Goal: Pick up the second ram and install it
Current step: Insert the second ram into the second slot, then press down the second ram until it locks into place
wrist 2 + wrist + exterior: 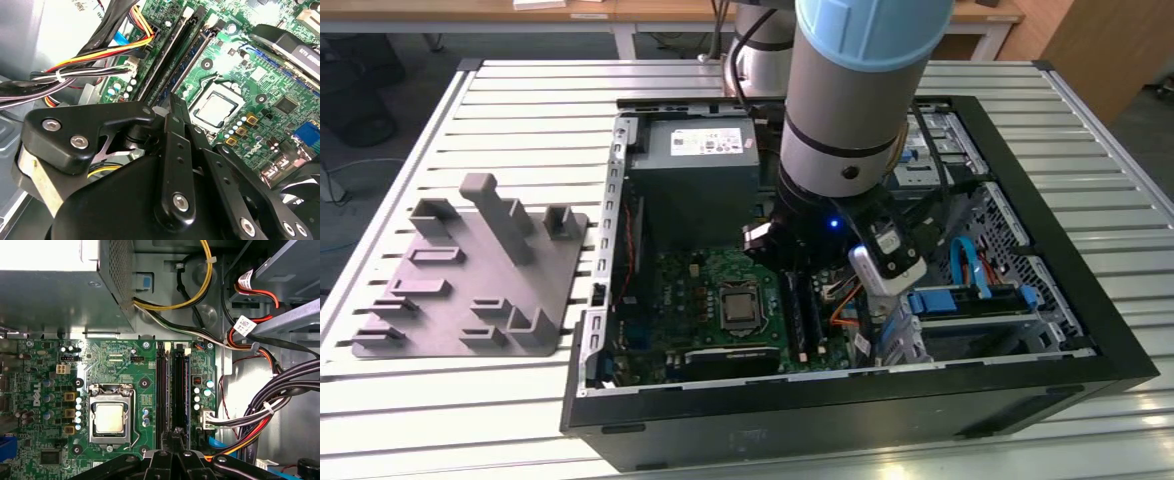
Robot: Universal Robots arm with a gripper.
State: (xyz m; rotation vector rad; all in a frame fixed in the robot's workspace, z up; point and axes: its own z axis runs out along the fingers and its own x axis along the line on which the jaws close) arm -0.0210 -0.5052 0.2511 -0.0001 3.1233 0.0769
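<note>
Ram sticks are hard to single out: the second ram cannot be told apart from the two long black memory slots (160, 390), and it does not sit between the fingers. The gripper (175, 437) hangs just above those slots with its fingers drawn close together, clenched as seen in both wrist views (175, 102). Beside the slots lies the processor socket (111, 417) on the green motherboard (125, 365). In the exterior view the gripper (781, 250) reaches into the open computer case (1067, 330); a grey holder tray (467, 280) lies on the slatted table (520, 90), at the exterior view's left.
</note>
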